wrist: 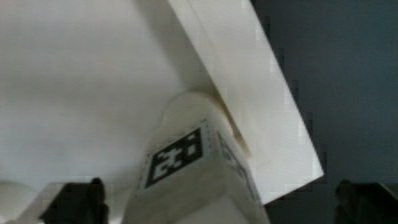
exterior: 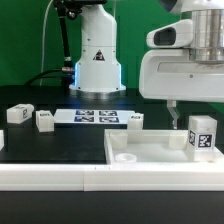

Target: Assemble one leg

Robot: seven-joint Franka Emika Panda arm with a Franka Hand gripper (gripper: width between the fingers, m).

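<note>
A white leg (exterior: pixel 203 136) with a black-and-white tag stands upright at the corner of the large flat white tray-like part (exterior: pixel 150 152), on the exterior view's right. My gripper (exterior: pixel 186 118) hangs just above and around it. In the wrist view the leg (wrist: pixel 196 165) rises between my two dark fingertips (wrist: pixel 75 203), which stand wide apart and do not touch it. Its foot sits at a round corner hole of the tray-like part (wrist: pixel 89 90). The gripper (wrist: pixel 219 208) is open.
Three more white legs lie on the dark table: two at the exterior view's left (exterior: pixel 18 114) (exterior: pixel 44 120), one near the middle (exterior: pixel 135 118). The marker board (exterior: pixel 95 116) lies behind them. The robot base (exterior: pixel 97 60) stands at the back.
</note>
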